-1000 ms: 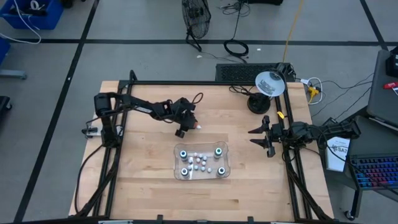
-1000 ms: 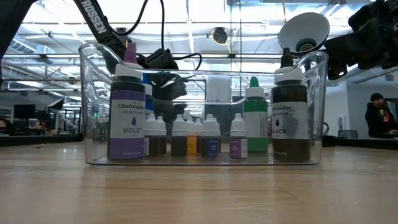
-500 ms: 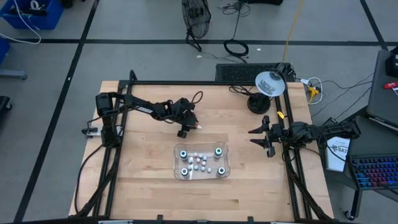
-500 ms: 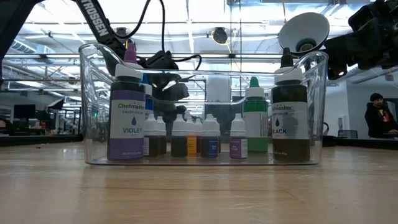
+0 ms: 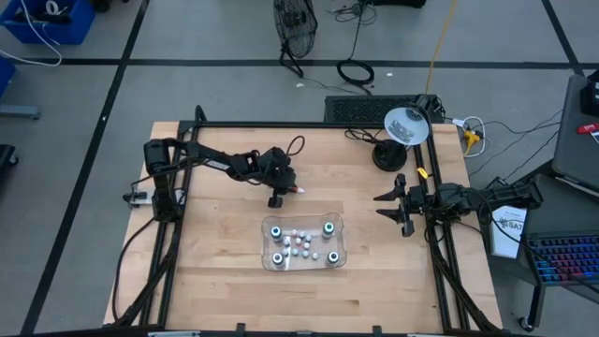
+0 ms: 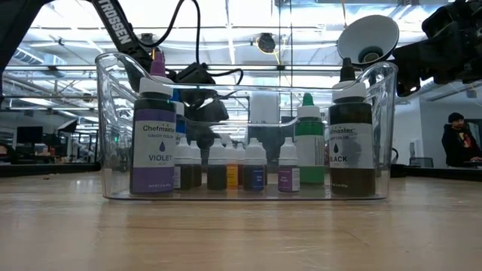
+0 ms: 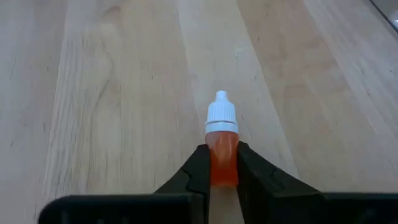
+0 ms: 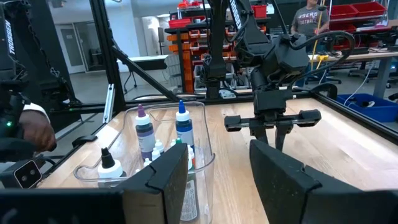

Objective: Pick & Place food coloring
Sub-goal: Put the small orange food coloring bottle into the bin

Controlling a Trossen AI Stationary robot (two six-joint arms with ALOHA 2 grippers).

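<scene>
A clear tray (image 5: 267,245) in the table's middle holds the food coloring (image 5: 302,243): tall bottles such as the violet one (image 6: 154,143) and the black one (image 6: 350,147), with several tiny ones between them. Beyond the tray's far side, one tiny orange bottle with a white cap (image 7: 222,127) lies apart on the wood. My left gripper (image 5: 279,194) is shut on this bottle (image 5: 296,190). My right gripper (image 5: 397,209) waits open at the table's right edge, its fingers (image 8: 168,177) around nothing. My left gripper pinches the orange bottle's body (image 7: 222,167) between its two fingers (image 7: 199,169), near the bottle's bottom end. The fingers slant down from the table's left and lie along the bottle. The white cap (image 7: 221,113) points away from them. Whether the bottle is clear of the wood, I cannot tell.
A black-footed lamp with a white shade (image 5: 404,126) stands at the far right corner. Bare wood lies between the orange bottle and the tray. People show in the room beyond the table (image 6: 456,143), one sleeve and hand at the right wrist view's edge (image 8: 28,127).
My left gripper has stayed in place, rolled a little about its own pointing line, and its fingers have closed on the tiny orange bottle. The bottle lies where it lay before.
</scene>
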